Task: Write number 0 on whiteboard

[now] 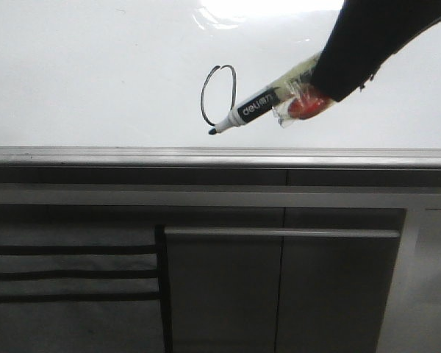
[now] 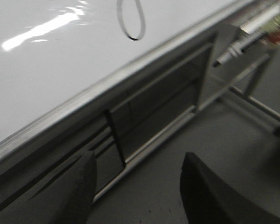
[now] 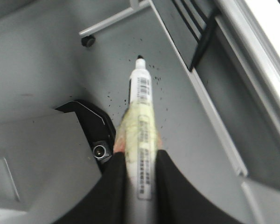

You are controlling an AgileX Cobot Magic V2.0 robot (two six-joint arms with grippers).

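Whiteboard [image 1: 95, 73], glossy and white with glare near its far edge, carries the number 0 [image 1: 218, 94], a thin black oval taller than wide and slightly slanted, drawn near the grey metal edge strip [image 1: 206, 156]. My right jaws [image 3: 142, 170] are closed on the marker pen [image 1: 253, 109], whose barrel is wrapped in yellowish tape where I grip it. In the front view the pen lies slanted, its black tip [image 1: 212, 132] just below the oval's lower end; I cannot tell whether the tip touches the board. My left jaws [image 2: 137, 186] stand wide apart, holding nothing, off the board beside the grey cabinet panels [image 2: 177, 93]. The left wrist view shows the same oval [image 2: 131, 18] near the board's edge.
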